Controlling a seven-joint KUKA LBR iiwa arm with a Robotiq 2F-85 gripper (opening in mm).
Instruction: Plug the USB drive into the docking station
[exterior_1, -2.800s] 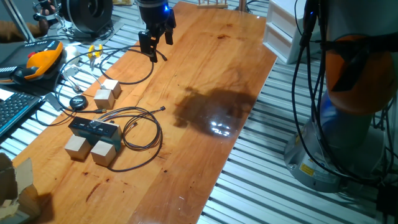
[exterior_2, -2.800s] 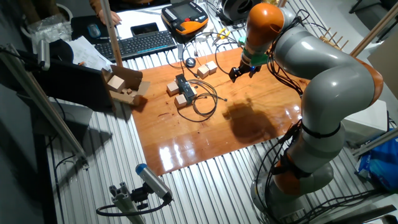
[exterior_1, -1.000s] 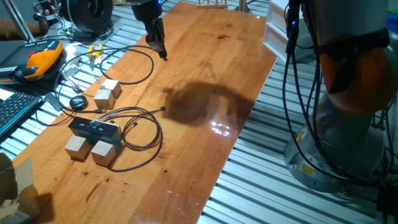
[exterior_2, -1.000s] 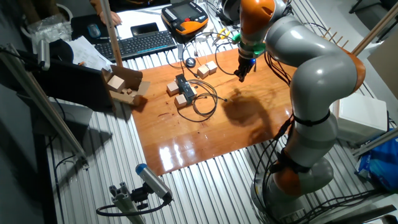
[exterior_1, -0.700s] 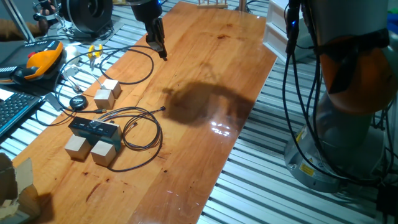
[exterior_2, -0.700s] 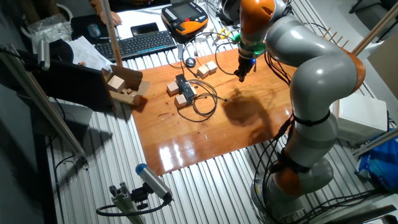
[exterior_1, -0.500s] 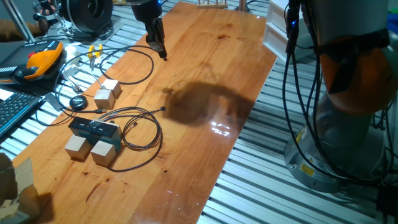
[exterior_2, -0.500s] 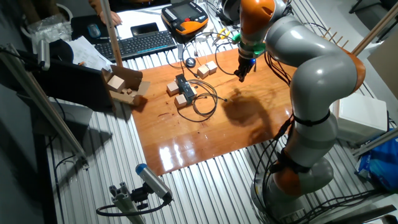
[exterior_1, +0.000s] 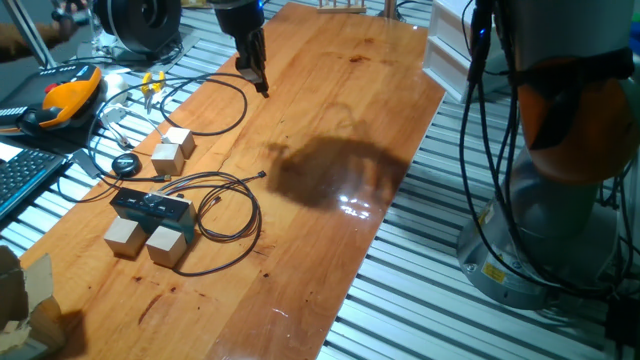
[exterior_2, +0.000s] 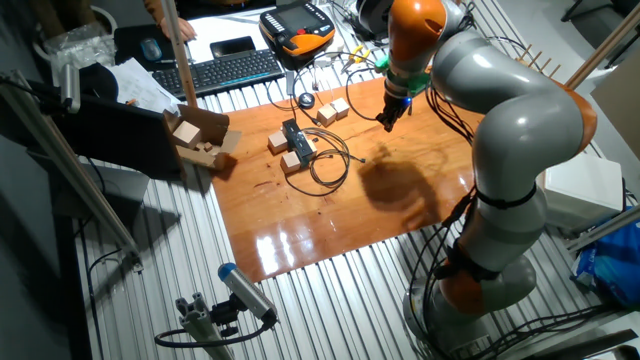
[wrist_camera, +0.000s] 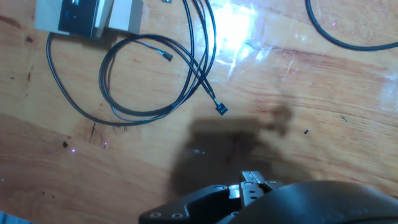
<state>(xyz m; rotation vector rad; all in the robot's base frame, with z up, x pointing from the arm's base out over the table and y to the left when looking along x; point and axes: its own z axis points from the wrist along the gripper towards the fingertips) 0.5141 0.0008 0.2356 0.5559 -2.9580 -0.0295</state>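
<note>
The docking station (exterior_1: 150, 208) is a flat dark box on the wooden table's left side, with thin black cables looping from it; it also shows in the other fixed view (exterior_2: 292, 138) and at the hand view's top left (wrist_camera: 82, 11). My gripper (exterior_1: 261, 86) hangs far behind it, near the table's far left corner, with its fingers together. A thin dark piece, the end of a black cable on the table, shows below the fingers. In the hand view no plug shows between the dark fingers. The gripper (exterior_2: 384, 123) is well apart from the dock.
Two pale wooden cubes (exterior_1: 146, 241) sit against the dock's near side and two more (exterior_1: 172, 150) lie behind it, beside a round black puck (exterior_1: 125, 166). Black cable loops (exterior_1: 228, 212) spread right of the dock. A teach pendant (exterior_1: 62, 100) and keyboard (exterior_1: 20, 175) lie off the table's left edge.
Since 2.8 s ago the hand has turned and its fingers have come together from open. Over the last second the hand stays put while the arm's upper links shift slightly.
</note>
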